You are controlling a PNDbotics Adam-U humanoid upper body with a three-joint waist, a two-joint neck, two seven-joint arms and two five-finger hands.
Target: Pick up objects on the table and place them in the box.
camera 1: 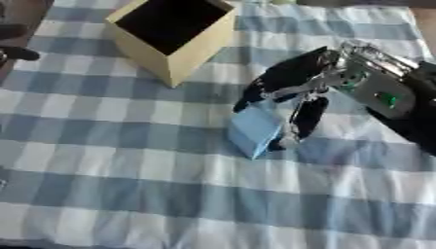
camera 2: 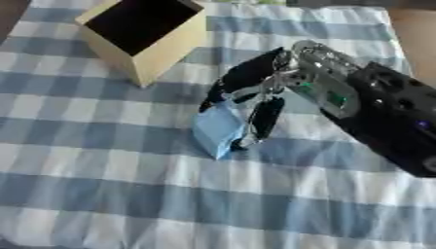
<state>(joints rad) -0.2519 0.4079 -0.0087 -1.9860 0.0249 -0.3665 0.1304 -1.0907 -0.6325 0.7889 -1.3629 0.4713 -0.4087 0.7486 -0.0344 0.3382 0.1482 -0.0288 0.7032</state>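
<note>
The right hand (camera 1: pixel 294 90) reaches in from the right, its fingers and thumb curled around a small light-blue block (camera 1: pixel 254 130) that sits between the fingertips, left of and below the palm, on or barely above the blue-checked tablecloth (camera 1: pixel 128 160). The open cream box (camera 1: pixel 174 36) stands well up and to the left of the hand. At the left edge, far from the hand, only dark fingertips of the left hand (camera 1: pixel 15 43) show, and I cannot tell their state.
</note>
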